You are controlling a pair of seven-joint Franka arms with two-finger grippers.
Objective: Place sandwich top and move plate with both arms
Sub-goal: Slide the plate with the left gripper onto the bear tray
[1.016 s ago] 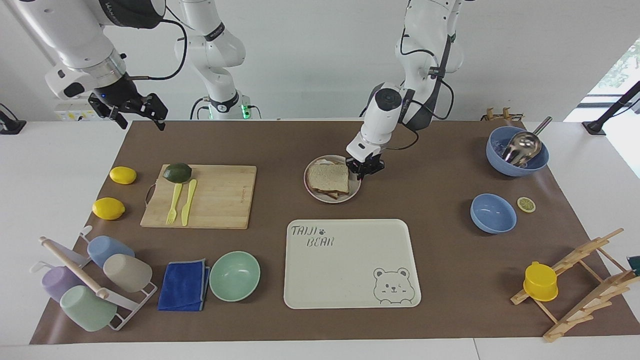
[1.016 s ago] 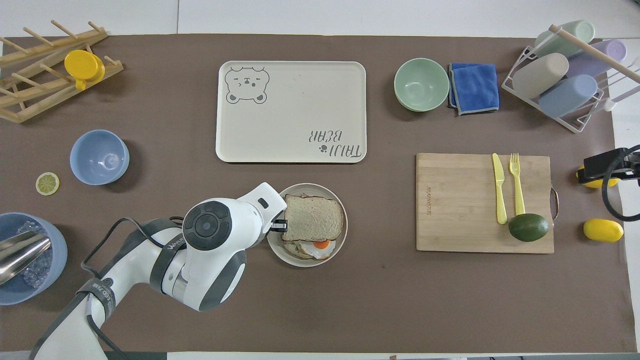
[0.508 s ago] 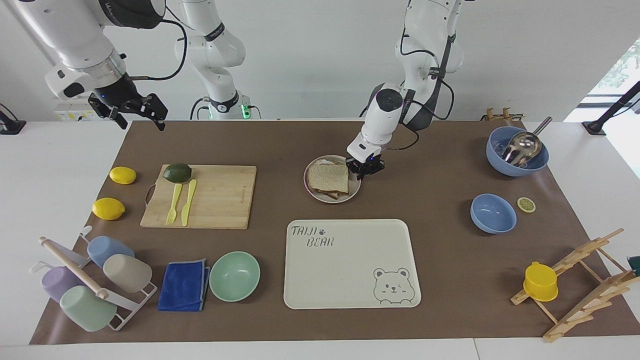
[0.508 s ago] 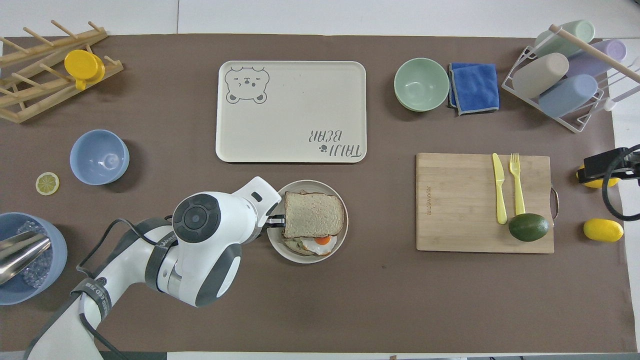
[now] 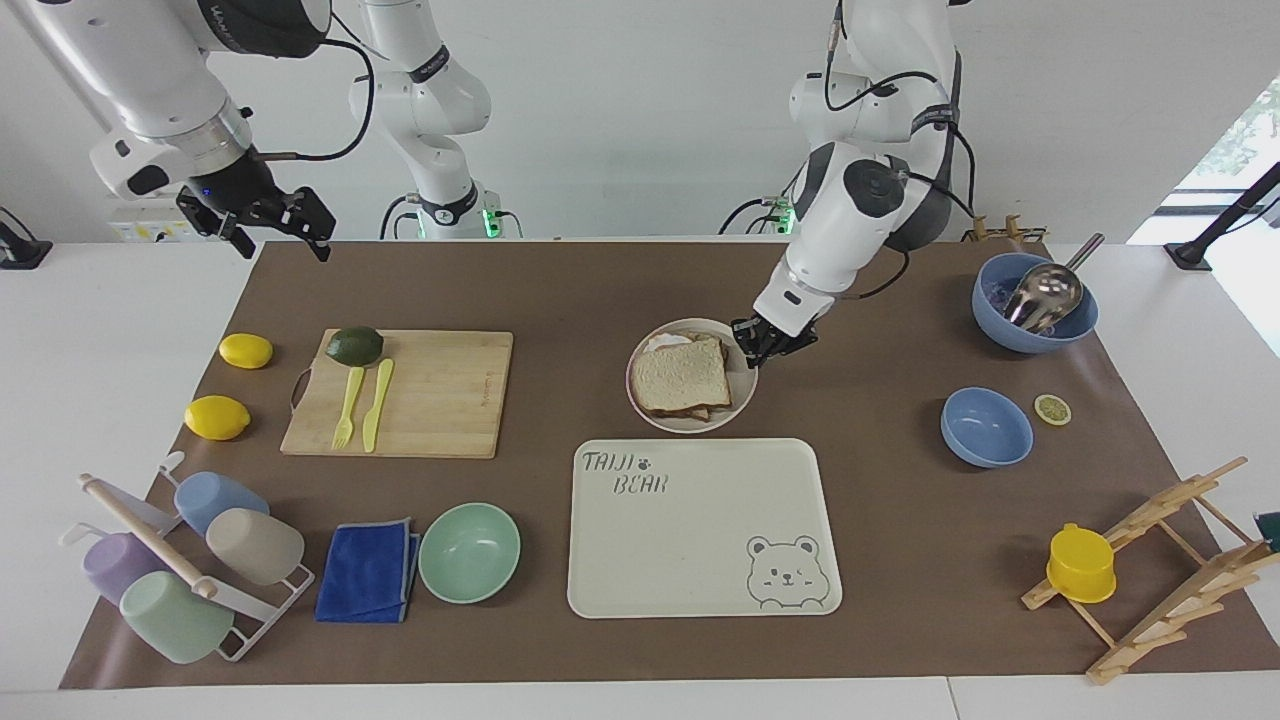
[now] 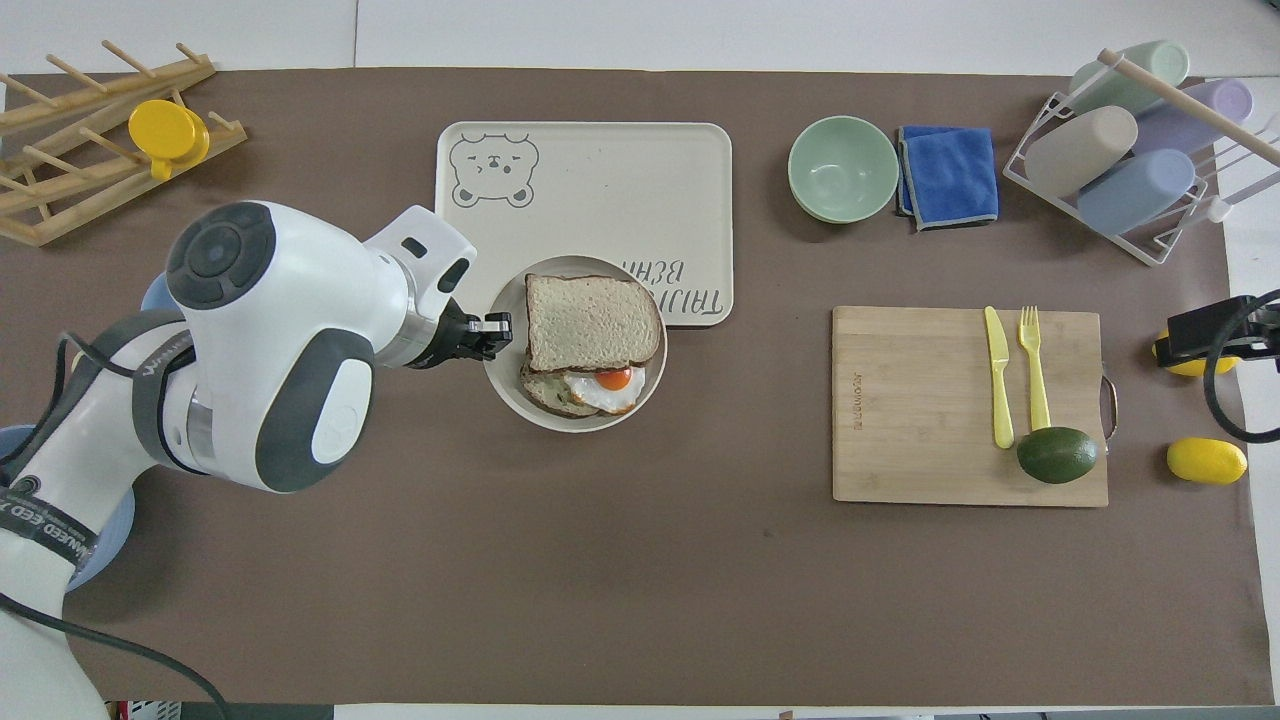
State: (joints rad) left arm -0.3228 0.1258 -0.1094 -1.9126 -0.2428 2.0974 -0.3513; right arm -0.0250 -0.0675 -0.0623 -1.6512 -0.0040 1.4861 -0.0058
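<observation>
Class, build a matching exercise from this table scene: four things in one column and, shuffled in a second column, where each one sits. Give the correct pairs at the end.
Things
1. avocado
2. metal scoop
3. yellow cup
4. top bread slice

Places
A. hung on the wooden rack
B. on the plate that the left gripper holds by its rim
C. on the cutting board, beside the fork and knife
D. in the large blue bowl

Pairs: 1-C, 2-D, 3-A, 4-B
</observation>
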